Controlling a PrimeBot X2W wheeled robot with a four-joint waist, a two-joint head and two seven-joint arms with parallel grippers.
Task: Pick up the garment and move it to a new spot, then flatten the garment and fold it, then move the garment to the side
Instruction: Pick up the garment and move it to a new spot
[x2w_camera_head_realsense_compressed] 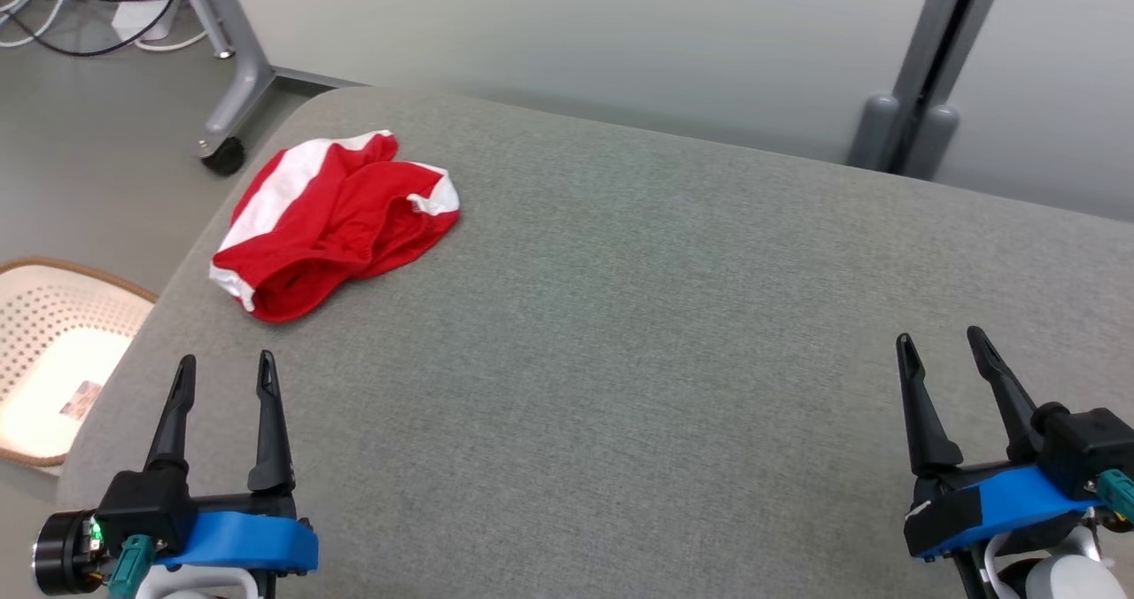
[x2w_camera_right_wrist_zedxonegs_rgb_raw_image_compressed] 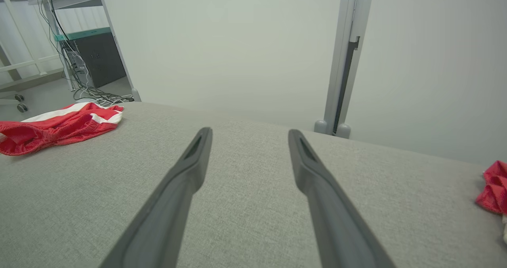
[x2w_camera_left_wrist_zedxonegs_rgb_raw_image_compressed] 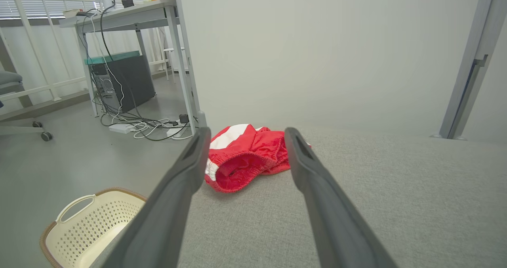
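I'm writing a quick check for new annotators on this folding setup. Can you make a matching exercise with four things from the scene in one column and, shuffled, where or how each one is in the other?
Column one:
1. garment
2. basket
3. left gripper
4. right gripper

Column two:
a. on the floor, beside the table's left edge
b. open, over the table's near right part
c. crumpled, at the table's far left
d. open, at the near left, fingers pointing toward the red and white cloth

Pairs: 1-c, 2-a, 3-d, 4-b
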